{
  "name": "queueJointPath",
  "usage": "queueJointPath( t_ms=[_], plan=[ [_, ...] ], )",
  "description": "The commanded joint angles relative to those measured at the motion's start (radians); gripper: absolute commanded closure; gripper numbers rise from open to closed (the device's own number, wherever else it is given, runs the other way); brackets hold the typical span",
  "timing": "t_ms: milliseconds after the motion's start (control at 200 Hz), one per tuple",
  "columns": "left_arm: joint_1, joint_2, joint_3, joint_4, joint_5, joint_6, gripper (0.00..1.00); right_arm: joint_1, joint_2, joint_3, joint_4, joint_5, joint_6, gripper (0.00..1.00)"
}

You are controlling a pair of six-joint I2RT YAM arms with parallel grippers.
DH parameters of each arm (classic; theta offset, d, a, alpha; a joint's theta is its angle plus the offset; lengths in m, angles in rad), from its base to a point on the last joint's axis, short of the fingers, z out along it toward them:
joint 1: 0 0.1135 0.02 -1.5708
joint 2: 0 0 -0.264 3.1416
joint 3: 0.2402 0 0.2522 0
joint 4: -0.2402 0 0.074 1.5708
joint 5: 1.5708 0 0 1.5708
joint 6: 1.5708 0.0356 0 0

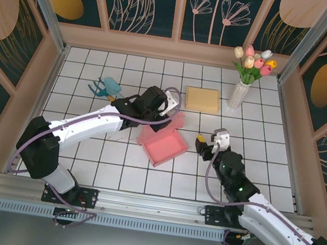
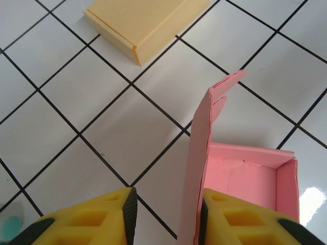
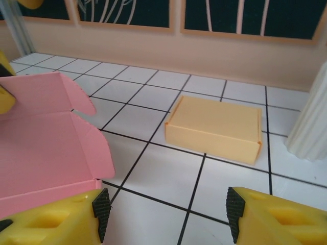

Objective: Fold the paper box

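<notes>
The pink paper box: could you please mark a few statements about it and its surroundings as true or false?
1. The pink paper box has its lid raised. True.
2. The tan closed cardboard box sits inside the pink box. False: it lies apart from it, beside the white vase.
3. The right pincer grips the pink box. False: it is open and empty, next to the box.
4. The jaws of the left pincer straddle the lid. True.

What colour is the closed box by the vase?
The closed box is pale yellow, clearest in right wrist view.
</notes>
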Motion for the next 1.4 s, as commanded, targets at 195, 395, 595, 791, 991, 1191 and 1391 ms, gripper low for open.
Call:
queueJointPath(
  t_ms=[195, 395, 595, 791, 991, 1191, 1391],
  plan=[
    [0.002, 0.055, 0.04, -0.076, 0.027, 0.04, 0.71, -0.109, 0.216, 0.144, 0.133, -0.255, -0.306, 0.3],
    [0.002, 0.049, 0.058, -0.092, 0.025, 0.071, 1.0, -0.344, 0.368, 0.234, 0.112, -0.651, -0.486, 0.3],
    [0.002, -0.001, 0.033, -0.051, 0.077, 0.13, 1.0, -0.441, 0.49, 0.34, -0.025, -0.742, -0.633, 0.3],
    [0.003, -0.067, -0.022, -0.011, 0.224, 0.274, 1.0, -0.462, 0.545, 0.401, -0.093, -0.906, -0.781, 0.3],
    [0.0, -0.102, -0.084, 0.032, 0.335, 0.358, 1.0, -0.459, 0.615, 0.478, -0.209, -1.1, -0.874, 0.34],
    [0.001, -0.081, -0.088, 0.032, 0.351, 0.379, 1.0, -0.459, 0.627, 0.492, -0.296, -1.166, -0.954, 0.35],
    [0.0, -0.089, -0.095, 0.046, 0.354, 0.379, 1.0, -0.454, 0.67, 0.533, -0.417, -1.262, -1.008, 0.37]
  ],
)
